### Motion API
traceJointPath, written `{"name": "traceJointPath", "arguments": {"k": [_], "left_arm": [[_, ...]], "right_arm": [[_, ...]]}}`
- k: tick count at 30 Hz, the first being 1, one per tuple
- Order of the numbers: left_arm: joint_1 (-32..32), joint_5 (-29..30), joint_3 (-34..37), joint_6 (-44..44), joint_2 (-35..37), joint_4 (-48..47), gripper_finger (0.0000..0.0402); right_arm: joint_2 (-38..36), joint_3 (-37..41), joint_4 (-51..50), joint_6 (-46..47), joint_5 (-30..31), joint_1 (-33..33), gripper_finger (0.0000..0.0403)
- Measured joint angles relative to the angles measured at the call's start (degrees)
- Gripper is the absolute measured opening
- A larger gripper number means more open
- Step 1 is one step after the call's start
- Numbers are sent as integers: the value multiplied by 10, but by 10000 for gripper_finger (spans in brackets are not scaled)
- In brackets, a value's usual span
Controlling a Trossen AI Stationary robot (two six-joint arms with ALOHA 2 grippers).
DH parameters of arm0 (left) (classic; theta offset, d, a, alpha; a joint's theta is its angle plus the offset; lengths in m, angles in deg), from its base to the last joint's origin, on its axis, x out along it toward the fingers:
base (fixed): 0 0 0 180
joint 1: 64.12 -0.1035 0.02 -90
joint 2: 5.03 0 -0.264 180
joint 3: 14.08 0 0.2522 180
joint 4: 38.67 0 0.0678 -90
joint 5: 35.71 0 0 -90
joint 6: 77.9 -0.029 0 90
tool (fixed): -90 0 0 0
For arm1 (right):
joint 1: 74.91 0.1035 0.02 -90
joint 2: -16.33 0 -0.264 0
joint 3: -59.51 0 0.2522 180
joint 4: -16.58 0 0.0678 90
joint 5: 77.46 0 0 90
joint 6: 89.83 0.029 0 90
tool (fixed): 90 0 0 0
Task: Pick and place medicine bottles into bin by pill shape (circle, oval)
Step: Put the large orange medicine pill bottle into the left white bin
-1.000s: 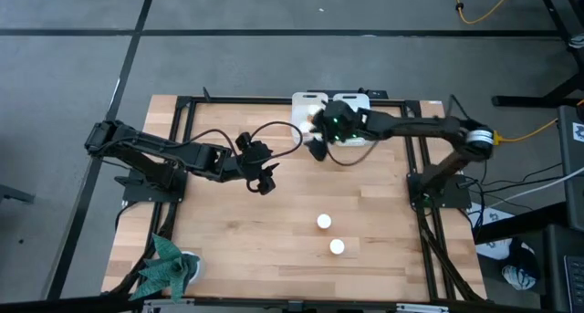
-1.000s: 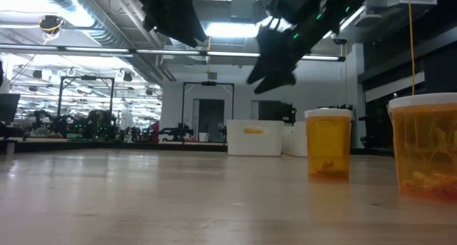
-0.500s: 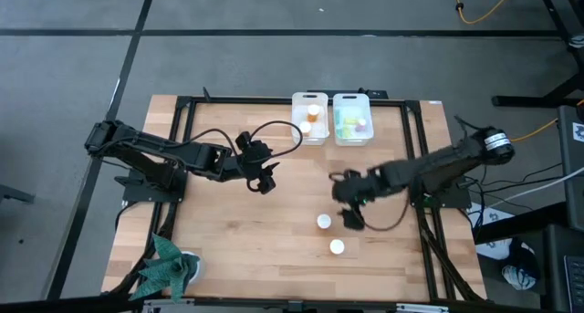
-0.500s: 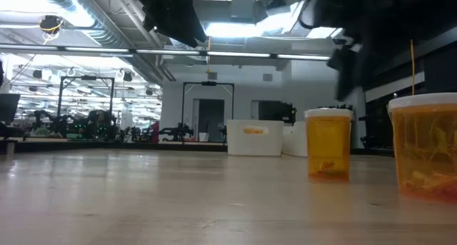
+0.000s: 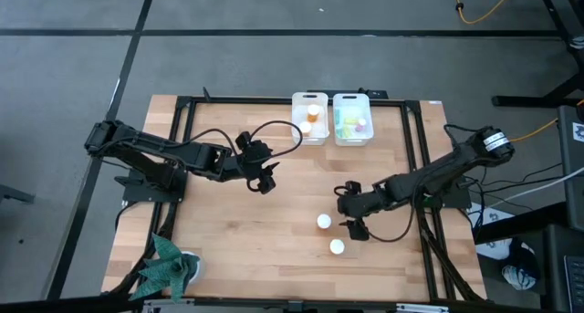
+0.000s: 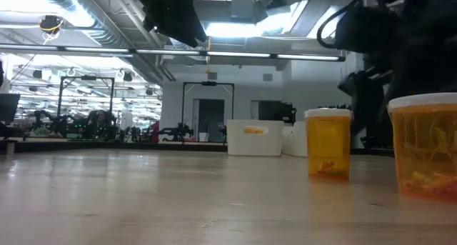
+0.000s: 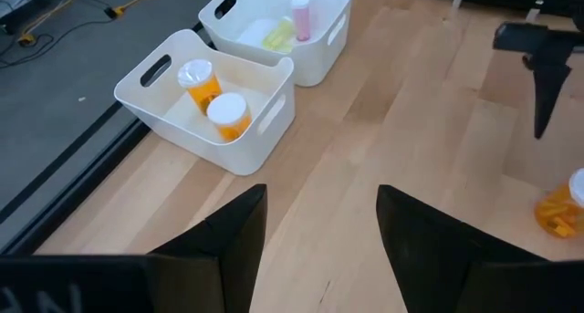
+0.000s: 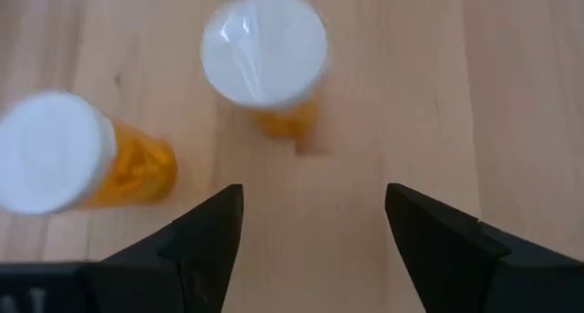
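Overall, bottles on table: two orange bottles (image 5: pixel 324 222) (image 5: pixel 337 246) are stood upright, well apart from the bins.
Bins: two (image 5: pixel 309 130) (image 5: pixel 352 131); two orange bottles (image 7: pixel 212 98) are seen in one.
Right gripper (image 5: pixel 353 224): spread wide, empty, above the bottles.
Left gripper (image 5: pixel 264 182): parted, empty.

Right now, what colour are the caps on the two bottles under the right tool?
White caps on orange bottles; clearest in the right wrist view.

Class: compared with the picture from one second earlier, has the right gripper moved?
Yes. The right gripper has moved from above the two white plastic bins down toward the two orange white-capped bottles, open.
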Motion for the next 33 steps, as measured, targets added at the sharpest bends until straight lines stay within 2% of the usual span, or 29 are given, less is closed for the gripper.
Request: {"name": "traceJointPath", "arguments": {"k": [5,11,19,33], "left_arm": [[0,0,0,0,0,0,199],[0,0,0,0,0,0,199],[0,0,0,0,0,0,199],[0,0,0,-1,0,0,199]], "right_arm": [[0,42,131,-55,-2,0,271],[26,49,161,-86,-4,0,271],[76,47,285,-147,5,-1,271],[90,46,306,-143,5,-2,271]]}}
